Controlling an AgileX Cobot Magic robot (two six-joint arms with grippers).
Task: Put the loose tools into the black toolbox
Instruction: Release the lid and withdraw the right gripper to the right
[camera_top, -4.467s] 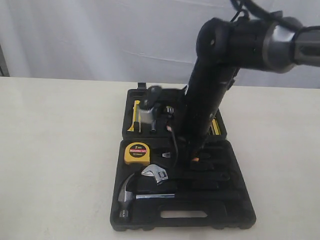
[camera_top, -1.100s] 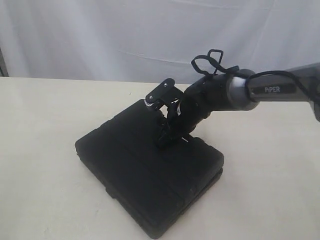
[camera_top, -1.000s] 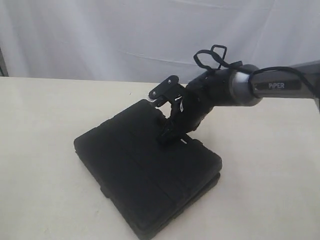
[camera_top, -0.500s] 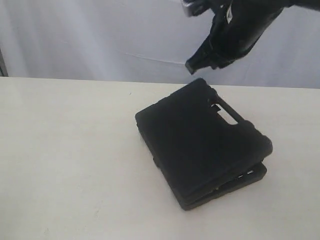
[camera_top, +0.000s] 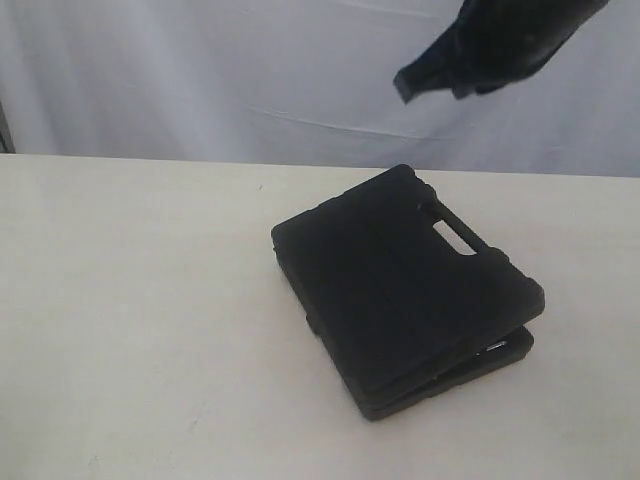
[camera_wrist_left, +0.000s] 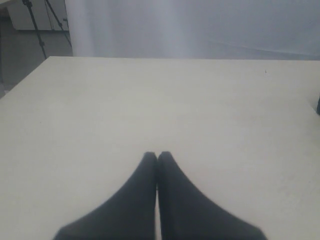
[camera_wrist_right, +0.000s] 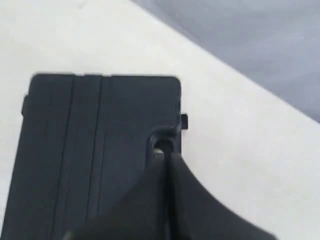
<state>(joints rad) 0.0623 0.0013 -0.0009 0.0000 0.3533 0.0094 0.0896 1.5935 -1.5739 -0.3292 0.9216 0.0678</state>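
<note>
Here the black toolbox (camera_top: 400, 290) lies shut on the desk (camera_top: 130, 300), with no loose tools visible outside it. Our right hand (camera_wrist_right: 164, 159) hangs above it, fingers pressed together and empty. Our left hand (camera_wrist_left: 157, 157) is likewise closed, low over the desk. We judge packing done. A slight gap shows at the near corner: press the lid there evenly, then lift clear vertically.
</note>
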